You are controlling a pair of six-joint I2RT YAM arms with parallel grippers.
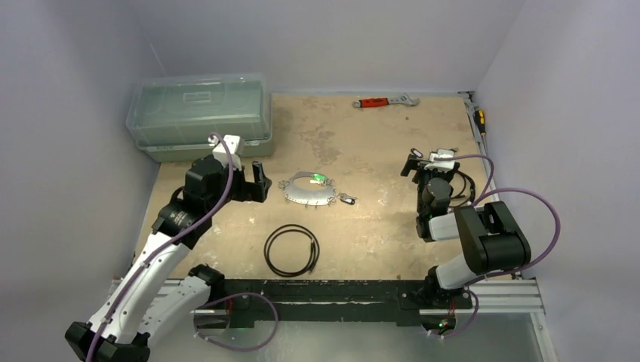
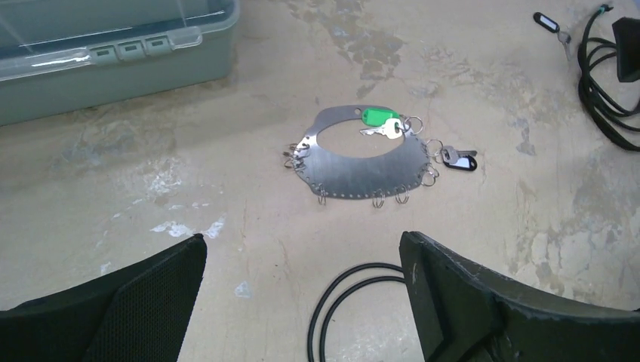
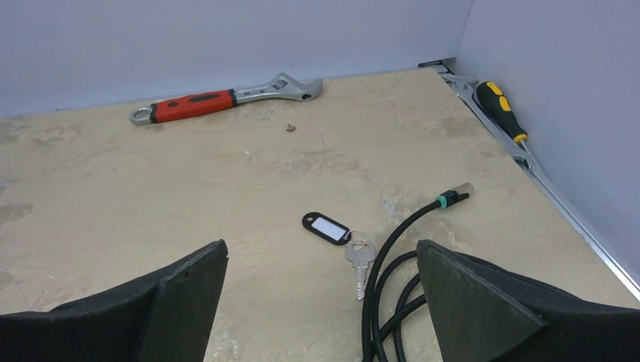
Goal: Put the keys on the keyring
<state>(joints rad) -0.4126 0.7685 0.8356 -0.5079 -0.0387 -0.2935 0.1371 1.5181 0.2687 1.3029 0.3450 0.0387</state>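
Hanging wide apart and empty, the jaws of the left gripper (image 2: 302, 243) aim right, high over the table (image 1: 362, 226). The wrist turns off a forearm climbing from the near-left base. Close ahead, mid-table, lies the keyring (image 2: 362, 170), a flat silvery crescent. Its long axis runs left to right, broad band on the near side, small split rings along the edge. A green-tagged key (image 2: 381, 121) rests on its far-right rim, and a black-tagged key (image 2: 456, 158) lies at its right tip. Over to the right gripper (image 3: 321, 247): jaws spread too, nothing held, aimed far and held level off a folded elbow. Before them lies a third key (image 3: 360, 264), blade pointing near, just beside a black cable (image 3: 389, 264).
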